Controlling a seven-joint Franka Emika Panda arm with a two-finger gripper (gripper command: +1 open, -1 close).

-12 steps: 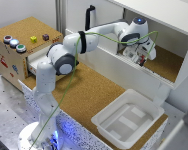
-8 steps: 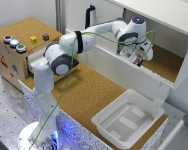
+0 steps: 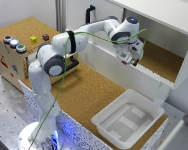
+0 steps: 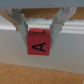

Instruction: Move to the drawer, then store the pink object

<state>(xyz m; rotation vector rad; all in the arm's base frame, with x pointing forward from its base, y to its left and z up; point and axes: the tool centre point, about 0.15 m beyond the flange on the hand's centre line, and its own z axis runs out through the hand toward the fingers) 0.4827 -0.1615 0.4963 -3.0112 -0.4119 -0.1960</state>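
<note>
Your gripper (image 3: 130, 56) is pinching the pink object (image 4: 39, 41) between its two fingers (image 4: 21, 22), high over the edge of the big white cabinet (image 3: 159, 75) on the exterior view's right. In the wrist view you can read a black capital "A" printed on the block's face, lying on its side; the white cabinet wall fills the background behind it, with a strip of cork below. The drawer (image 3: 11, 62) sits well apart from the gripper, on the exterior view's left, in the cork-covered box (image 3: 24, 30); its pale front carries some small coloured marks, too blurred for you to read. On top of that box you see round buttons (image 3: 14, 44) near the front edge, a small yellow block (image 3: 33, 39) and a small dark purple block (image 3: 45, 36) beside it. A white plastic tub (image 3: 126, 120) rests on the cork table (image 3: 89, 95), near you on the exterior view's right.
</note>
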